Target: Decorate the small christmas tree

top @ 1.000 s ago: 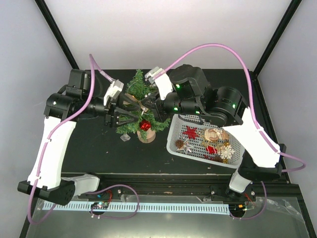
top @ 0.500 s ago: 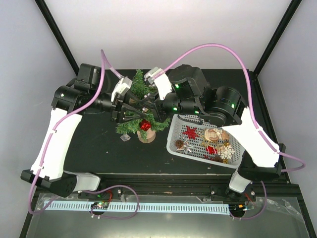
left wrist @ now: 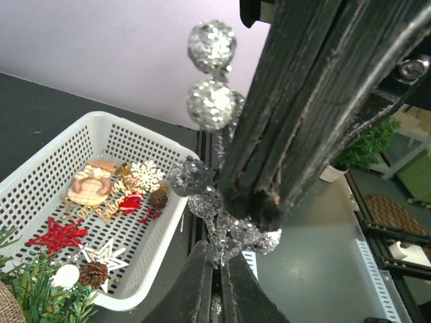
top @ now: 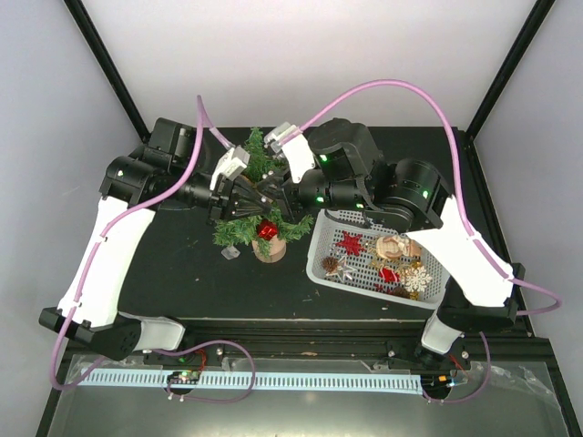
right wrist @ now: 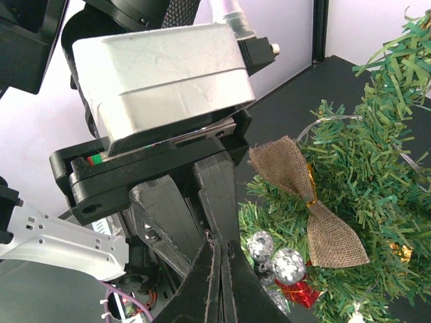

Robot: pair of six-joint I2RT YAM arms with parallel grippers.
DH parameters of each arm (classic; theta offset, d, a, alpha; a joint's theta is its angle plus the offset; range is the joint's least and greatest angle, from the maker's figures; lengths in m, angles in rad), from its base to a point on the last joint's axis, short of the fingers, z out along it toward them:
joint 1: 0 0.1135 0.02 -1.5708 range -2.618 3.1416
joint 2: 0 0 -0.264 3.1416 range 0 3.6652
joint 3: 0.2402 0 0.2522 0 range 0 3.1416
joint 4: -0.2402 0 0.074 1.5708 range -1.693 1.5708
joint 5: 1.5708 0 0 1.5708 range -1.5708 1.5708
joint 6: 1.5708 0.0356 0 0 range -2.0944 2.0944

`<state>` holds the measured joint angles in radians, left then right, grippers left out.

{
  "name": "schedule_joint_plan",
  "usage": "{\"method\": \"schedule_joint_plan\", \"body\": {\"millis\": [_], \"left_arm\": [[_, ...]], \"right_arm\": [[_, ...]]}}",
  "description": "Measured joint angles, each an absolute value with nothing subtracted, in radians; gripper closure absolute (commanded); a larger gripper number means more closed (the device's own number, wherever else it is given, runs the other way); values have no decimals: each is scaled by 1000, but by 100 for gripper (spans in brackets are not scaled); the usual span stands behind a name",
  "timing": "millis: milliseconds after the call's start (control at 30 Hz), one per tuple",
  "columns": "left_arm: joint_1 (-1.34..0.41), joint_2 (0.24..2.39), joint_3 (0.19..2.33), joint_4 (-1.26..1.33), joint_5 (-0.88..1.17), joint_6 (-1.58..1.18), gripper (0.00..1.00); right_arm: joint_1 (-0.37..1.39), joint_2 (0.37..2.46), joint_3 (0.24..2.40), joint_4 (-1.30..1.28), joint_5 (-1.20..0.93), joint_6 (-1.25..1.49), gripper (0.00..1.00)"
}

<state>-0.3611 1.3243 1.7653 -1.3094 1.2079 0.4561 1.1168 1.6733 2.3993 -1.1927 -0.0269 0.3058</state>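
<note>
So the tree (top: 258, 162) stands on its stump (top: 270, 251) on the black table (top: 173, 273), a bit left of centre, with the white basket (top: 316, 258) just beside it on the right. Both arms reach in over the tree and meet nose to nose right at the branches. The left gripper (left wrist: 215, 264) has its fingers pinched together on the thin stem of a silver bead sprig (left wrist: 210, 102). In the left wrist view you can see the wire run straight down into the pinch, with the glittery balls fanning out above. The right gripper (right wrist: 217, 254) is squeezed fully together too, tips right in the same clump of beads, but I honestly can't tell whether it's actually gripping the sprig or just touching it. On the tree itself there's a burlap bow (right wrist: 303, 202) and a little red gift (right wrist: 301, 294) below it, with a couple of the silver balls on the held sprig showing just left of them. The basket has a red star (left wrist: 57, 237), a white snowflake (left wrist: 147, 173), a pine cone (left wrist: 93, 272) and some other bits in it.
</note>
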Motion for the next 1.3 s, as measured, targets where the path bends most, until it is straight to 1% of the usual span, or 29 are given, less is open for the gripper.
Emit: {"method": "schedule_joint_plan", "body": {"millis": [133, 167, 200, 233, 267, 367, 467, 567, 667, 767, 967, 1167, 1300], "left_arm": [[-361, 1324, 1765, -1309, 1194, 456, 99], [-361, 1324, 1765, -1309, 1190, 456, 98], [-361, 1324, 1765, -1310, 1183, 456, 99], [-361, 1324, 1766, -1312, 1176, 456, 99], [-361, 1324, 1766, -1314, 1171, 457, 98], [-361, 1324, 1780, -1323, 1140, 463, 98], [-359, 1315, 1784, -1335, 1107, 475, 99], [-345, 1291, 1784, -1344, 1073, 484, 98], [-312, 1254, 1784, -1358, 1050, 498, 98], [-255, 1217, 1784, -1380, 1031, 523, 98], [-114, 1172, 1760, -1472, 996, 610, 98], [-18, 1075, 1582, -1516, 843, 724, 98], [39, 1065, 1498, -1531, 738, 789, 98]], "right_arm": [[1117, 1673, 2393, -1189, -26, 306, 99], [1117, 1673, 2390, -1188, -25, 306, 96], [1117, 1672, 2385, -1187, -24, 306, 89], [1117, 1672, 2382, -1186, -22, 308, 79], [1117, 1672, 2381, -1186, -18, 312, 74], [1117, 1665, 2370, -1182, 3, 315, 71], [1117, 1622, 2315, -1156, 42, 322, 60], [1117, 1533, 2219, -1103, 109, 329, 55], [1117, 1423, 2125, -1038, 188, 335, 54], [1117, 1342, 2084, -999, 258, 336, 54], [1117, 1282, 2044, -965, 345, 340, 54], [1117, 1279, 1955, -966, 380, 350, 53], [1117, 1265, 1913, -965, 389, 359, 54]]}}
